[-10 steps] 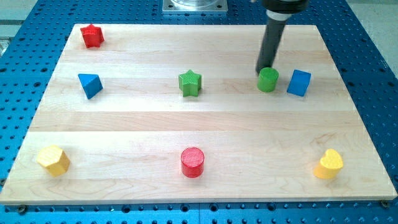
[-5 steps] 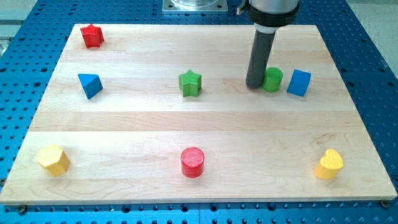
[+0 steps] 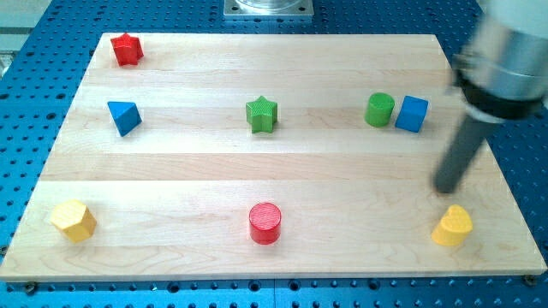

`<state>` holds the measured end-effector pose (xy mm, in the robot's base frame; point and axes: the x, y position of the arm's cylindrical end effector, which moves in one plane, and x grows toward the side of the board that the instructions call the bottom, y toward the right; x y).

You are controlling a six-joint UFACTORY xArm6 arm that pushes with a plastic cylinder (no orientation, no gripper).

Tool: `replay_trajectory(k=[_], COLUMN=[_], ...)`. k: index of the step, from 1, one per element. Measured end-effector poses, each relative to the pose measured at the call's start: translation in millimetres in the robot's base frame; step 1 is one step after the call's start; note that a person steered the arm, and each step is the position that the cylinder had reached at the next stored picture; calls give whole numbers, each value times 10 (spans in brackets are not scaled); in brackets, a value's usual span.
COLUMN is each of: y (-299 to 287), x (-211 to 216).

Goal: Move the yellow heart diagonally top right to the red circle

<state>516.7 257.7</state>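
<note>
No readable txt, labels, brands, nos. or signs anywhere in view. Pale wooden board (image 3: 282, 171): bare grain only. Blue perforated metal table (image 3: 34, 103) w/ plain holes, no markings. Coloured blocks all unmarked, e.g. yellow heart block (image 3: 452, 226) & red cylinder block (image 3: 265, 222). Blurred dark rod (image 3: 456, 160): nothing legible.

My tip (image 3: 447, 190) stands just above the yellow heart (image 3: 452, 226), slightly apart from it. Between the heart and the red circle (image 3: 265, 223) the board (image 3: 360, 180) lies bare. Higher up, the green cylinder (image 3: 379, 110) and blue cube (image 3: 412, 114) sit side by side, and the green star (image 3: 262, 114) stands above the circle.
</note>
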Motion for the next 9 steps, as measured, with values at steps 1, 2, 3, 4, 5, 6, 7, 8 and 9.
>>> replay_trajectory(k=[1,2,3,4,5,6,7,8,9], y=[214,265,153,-368,-623,14,-38,-461,-832], x=[359,979,936,584,381,577,711,982,873])
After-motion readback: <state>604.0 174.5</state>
